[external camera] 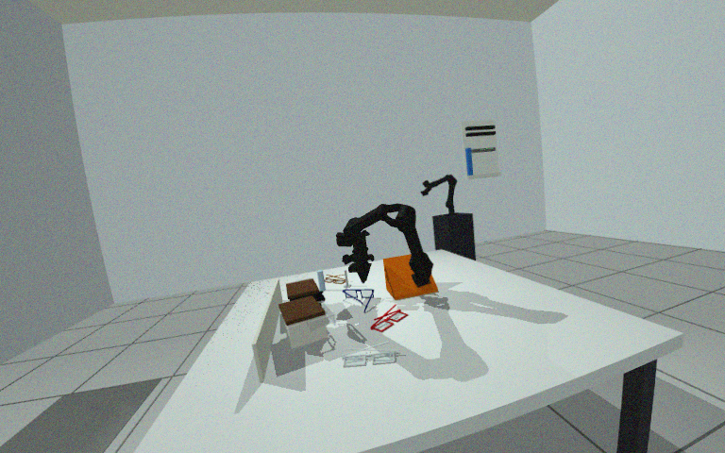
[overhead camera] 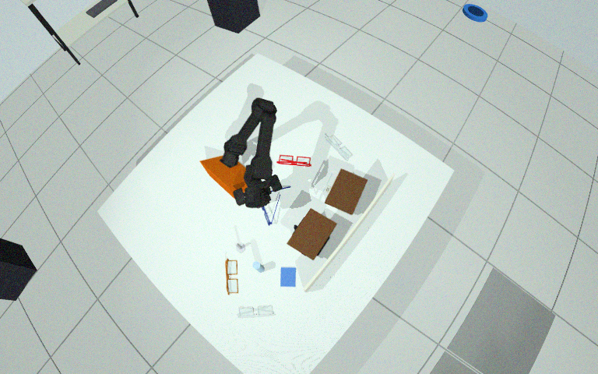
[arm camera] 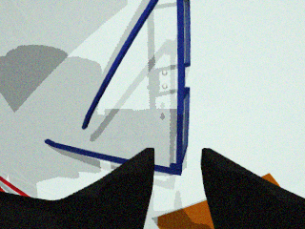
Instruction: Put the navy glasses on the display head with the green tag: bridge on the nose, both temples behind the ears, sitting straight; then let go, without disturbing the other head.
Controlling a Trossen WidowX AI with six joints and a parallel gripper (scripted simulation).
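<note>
Glasses in navy [overhead camera: 267, 216] [external camera: 359, 291] [arm camera: 181, 105] lie on the table [overhead camera: 184, 238] [external camera: 508, 374] [arm camera: 248, 119], just off the orange block [overhead camera: 221, 174] [external camera: 396, 277] [arm camera: 186, 218], with the claw [overhead camera: 258, 198] [external camera: 363, 278] [arm camera: 177, 156] above their corner nearest it. I see the claw partly parted, with nothing in its grasp. My worry is an end grip: closing there could pinch near a hinge, letting the frame swing or droop when lifted. A low, off-centre descent might instead shove it sideways. Nor can I make out a green tag, so choosing the wrong head would be another risk. The front's long axis runs outward from the block's near side; the lenses face away from the two brown-topped heads [overhead camera: 346, 192] [external camera: 302, 310], and the temples open towards the heads' side, angling inwards.
</note>
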